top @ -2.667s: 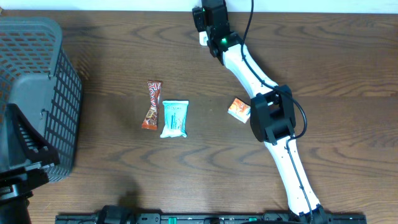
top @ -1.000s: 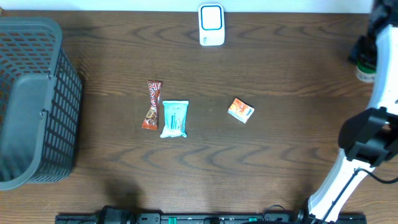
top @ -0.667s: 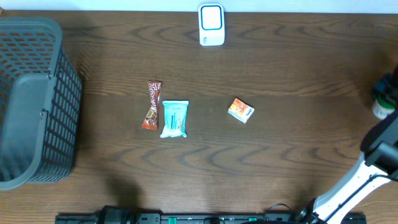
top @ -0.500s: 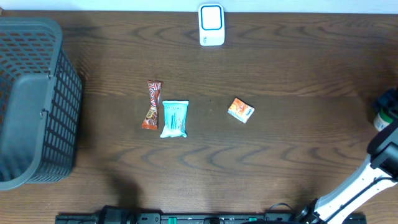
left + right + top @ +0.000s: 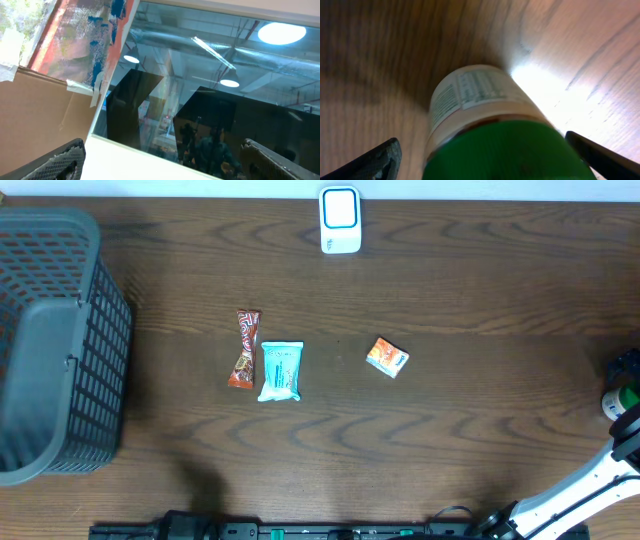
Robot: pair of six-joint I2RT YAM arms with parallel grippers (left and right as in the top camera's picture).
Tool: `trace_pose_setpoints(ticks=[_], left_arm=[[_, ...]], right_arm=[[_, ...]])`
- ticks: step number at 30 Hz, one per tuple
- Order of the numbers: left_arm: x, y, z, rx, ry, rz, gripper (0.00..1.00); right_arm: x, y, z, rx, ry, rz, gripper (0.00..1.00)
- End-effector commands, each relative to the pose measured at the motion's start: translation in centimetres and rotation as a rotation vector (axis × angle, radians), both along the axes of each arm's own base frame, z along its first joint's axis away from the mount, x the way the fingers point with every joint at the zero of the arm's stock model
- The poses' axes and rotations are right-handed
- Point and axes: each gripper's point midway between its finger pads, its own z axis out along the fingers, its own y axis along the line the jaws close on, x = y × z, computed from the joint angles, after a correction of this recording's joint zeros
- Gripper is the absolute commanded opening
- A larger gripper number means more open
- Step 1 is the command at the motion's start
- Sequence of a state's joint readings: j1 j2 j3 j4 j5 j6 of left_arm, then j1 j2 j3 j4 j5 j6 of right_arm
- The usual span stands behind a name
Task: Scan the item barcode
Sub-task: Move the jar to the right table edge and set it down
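Green-capped bottle (image 5: 480, 95) between wide-open right end effector (image 5: 481, 142)

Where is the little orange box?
In the overhead view, the orange box lies just right of centre, right of the teal packet and below the white scanner.

A basket (image 5: 50, 340) stands at the left edge of the table (image 5: 480, 280); a scanner (image 5: 340, 220) sits centrally at the far edge; mid-table, a snack bar (image 5: 244, 348) lies just left of a pouch (image 5: 281, 370); a small box (image 5: 387, 357) lies apart to their right; a bottle (image 5: 622, 395) stands at the right edge.
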State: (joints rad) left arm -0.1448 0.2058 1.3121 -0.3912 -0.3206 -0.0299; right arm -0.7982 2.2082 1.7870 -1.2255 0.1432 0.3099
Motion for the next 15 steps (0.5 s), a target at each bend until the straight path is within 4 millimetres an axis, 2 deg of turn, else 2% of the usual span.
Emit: trace_pose_setpoints(ticks=[1, 5, 10, 12, 15], left_arm=[[-0.2, 0.1, 0.1, -0.012, -0.013, 0.004, 0.98], [-0.2, 0.1, 0.2, -0.013, -0.015, 0.003, 0.98], [-0.2, 0.1, 0.2, -0.013, -0.014, 0.004, 0.98], [-0.2, 0.1, 0.2, -0.013, -0.014, 0.003, 0.98], [-0.2, 0.1, 0.2, -0.013, -0.015, 0.003, 0.98]], right_arm=[[1.6, -0.4, 2.5, -0.019, -0.086, 0.01, 0.99], [2.8, -0.8, 6.8, -0.09, -0.15, 0.027, 0.99], [2.8, -0.8, 14.6, -0.227, -0.246, -0.02, 0.99], [3.0, 0.2, 17.3, -0.246, -0.318, -0.045, 0.99], [3.5, 3.3, 20.5, -0.217, -0.423, -0.042, 0.99]])
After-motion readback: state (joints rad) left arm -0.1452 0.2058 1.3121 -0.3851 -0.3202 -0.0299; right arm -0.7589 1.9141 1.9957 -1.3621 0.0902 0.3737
